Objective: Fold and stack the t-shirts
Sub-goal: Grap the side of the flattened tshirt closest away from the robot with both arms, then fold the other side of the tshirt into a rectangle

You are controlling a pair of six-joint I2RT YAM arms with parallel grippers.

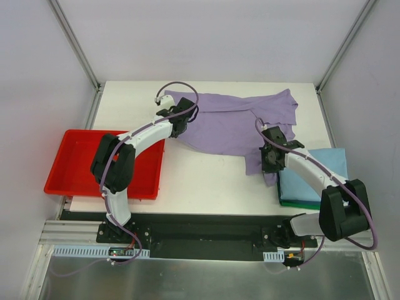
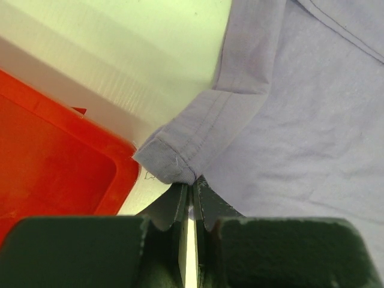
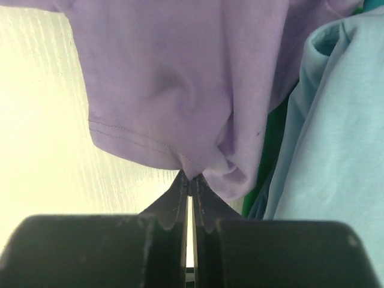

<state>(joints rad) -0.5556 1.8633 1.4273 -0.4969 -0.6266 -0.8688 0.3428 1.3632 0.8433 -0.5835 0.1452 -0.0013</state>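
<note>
A lavender t-shirt [image 1: 231, 122] lies spread and rumpled across the back middle of the table. My left gripper [image 1: 179, 122] is shut on its left hem corner [image 2: 171, 162], close to the red tray. My right gripper [image 1: 270, 164] is shut on a bunched fold of the same lavender t-shirt [image 3: 192, 165] at its lower right end. Folded at the right of the table is a light blue t-shirt [image 1: 328, 164], and it rests on a dark green t-shirt [image 1: 294, 203] of which only an edge shows. In the right wrist view the light blue t-shirt [image 3: 336, 120] sits just right of the pinched cloth.
A red plastic tray [image 1: 78, 164] sits at the table's left edge and overhangs it a little; its corner [image 2: 54, 162] lies just left of my left fingers. White walls with metal corner posts close in the back and sides.
</note>
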